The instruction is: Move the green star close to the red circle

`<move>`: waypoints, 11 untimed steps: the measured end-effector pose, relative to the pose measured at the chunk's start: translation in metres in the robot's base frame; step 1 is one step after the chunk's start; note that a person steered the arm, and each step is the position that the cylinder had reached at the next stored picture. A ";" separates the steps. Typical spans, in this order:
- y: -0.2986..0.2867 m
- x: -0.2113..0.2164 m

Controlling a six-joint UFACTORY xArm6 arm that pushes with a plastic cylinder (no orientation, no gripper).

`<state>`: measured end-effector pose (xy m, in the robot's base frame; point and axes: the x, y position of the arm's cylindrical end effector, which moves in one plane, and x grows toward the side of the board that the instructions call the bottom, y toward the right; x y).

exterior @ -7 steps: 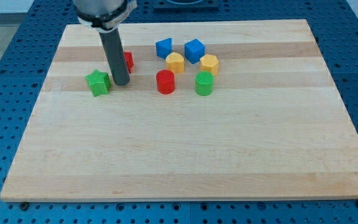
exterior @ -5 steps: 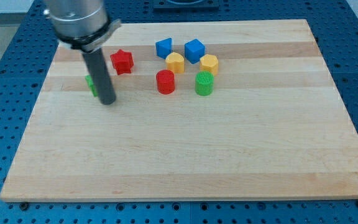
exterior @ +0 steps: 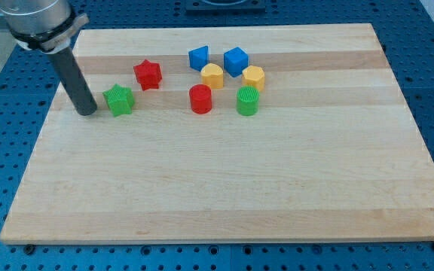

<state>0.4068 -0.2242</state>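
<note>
The near half of the wooden surface (exterior: 224, 188) has nothing but bare grain on it. Further back, my tip (exterior: 87, 112) is planted close to the left edge, just to the view's left of the green star (exterior: 118, 99), with a small gap between them as far as I can make out. No hand on this rig, just the rod, so nothing is spread or pinching.

The red circle (exterior: 200, 98) sits well apart from the star toward the right, with the green cylinder (exterior: 248, 100) beside it. The red star (exterior: 148, 74) is a bit further back. Then come two yellow blocks (exterior: 212, 75) (exterior: 254, 77), and nearest the far edge two blue blocks (exterior: 198, 57) (exterior: 236, 60).
</note>
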 end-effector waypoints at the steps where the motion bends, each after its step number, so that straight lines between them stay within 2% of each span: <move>1: 0.025 -0.001; 4: 0.096 -0.008; 5: 0.092 -0.006; 7: 0.034 -0.012; 8: 0.021 -0.041; 9: 0.021 -0.064; 11: 0.045 -0.074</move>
<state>0.3329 -0.1795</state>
